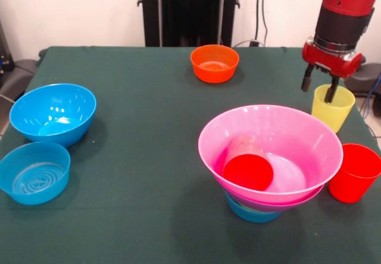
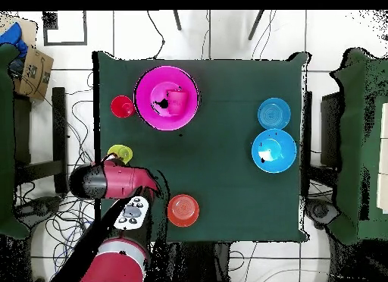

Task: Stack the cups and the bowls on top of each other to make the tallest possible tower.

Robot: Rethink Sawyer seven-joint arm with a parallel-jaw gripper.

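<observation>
Hovering over the yellow cup (image 1: 333,107), the gripper (image 1: 321,87) has jaws apart, seemingly straddling its rim; next: clamp, lift, carry to the tower (image 1: 271,157).

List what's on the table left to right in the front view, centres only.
Shallow blue bowl → deeper blue bowl → orange bowl → pink bowl with a red cup lying inside → yellow cup under the gripper → upright red cup.

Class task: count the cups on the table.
3: the yellow cup at the gripper, one red cup beside the pink bowl, another red cup lying inside it.
</observation>
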